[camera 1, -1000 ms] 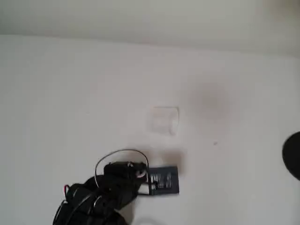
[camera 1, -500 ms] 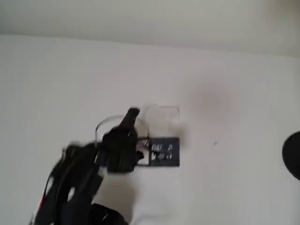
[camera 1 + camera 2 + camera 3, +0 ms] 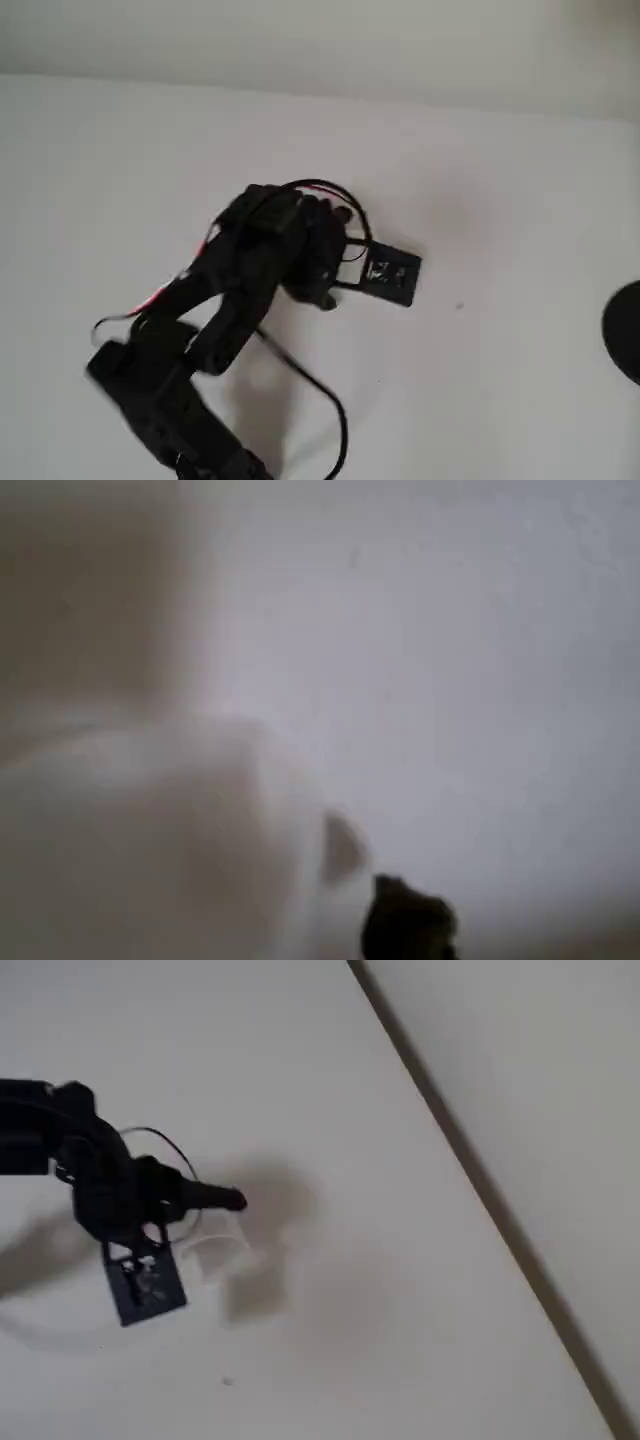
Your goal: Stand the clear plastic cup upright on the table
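The claw has moved up the overhead picture since a second ago. Back then it was low down, below the clear plastic cup. Now the black arm covers the spot where the cup's faint outline lay. In the fixed view the claw hangs low over the table. One dark finger points to the right. Just under that finger there is a faint whitish shape, the clear plastic cup. It is very hard to see. I cannot tell if it lies on its side or stands up, or if the claw touches it. The claw is wide open, but I also cannot tell if it has hold of the cup.

A black plate sticks out on the right of the claw in the overhead view. The wrist view is blurry. A big pale shape fills its lower left, and a dark tip shows at the bottom.

Far to the right of the claw, at the edge of the overhead view, sits a dark round object. Above the claw runs the paler wall strip.
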Tool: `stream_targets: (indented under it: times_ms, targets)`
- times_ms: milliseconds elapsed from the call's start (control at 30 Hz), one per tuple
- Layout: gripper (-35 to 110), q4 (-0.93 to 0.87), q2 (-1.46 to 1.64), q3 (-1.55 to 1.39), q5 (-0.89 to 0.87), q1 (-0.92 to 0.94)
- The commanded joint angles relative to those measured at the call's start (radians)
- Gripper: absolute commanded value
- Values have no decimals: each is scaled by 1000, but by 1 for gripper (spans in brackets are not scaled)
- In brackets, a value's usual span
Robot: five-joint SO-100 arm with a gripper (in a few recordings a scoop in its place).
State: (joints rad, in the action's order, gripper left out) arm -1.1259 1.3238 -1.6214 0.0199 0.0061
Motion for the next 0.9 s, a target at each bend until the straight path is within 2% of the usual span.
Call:
stream_targets:
  times_ms: [0, 67, 167, 400, 667, 767, 867]
  targets:
    - [34, 17, -71, 86, 6, 40]
    - [22, 21, -83, 94, 11, 46]
    - [13, 18, -61, 98, 28, 44]
    - [12, -12, 219, 98, 170, 23]
    - [12, 5, 580, 78, 528, -3]
    - [12, 120, 715, -46, 703, -5]
    - [13, 360, 894, -324, 894, -3]
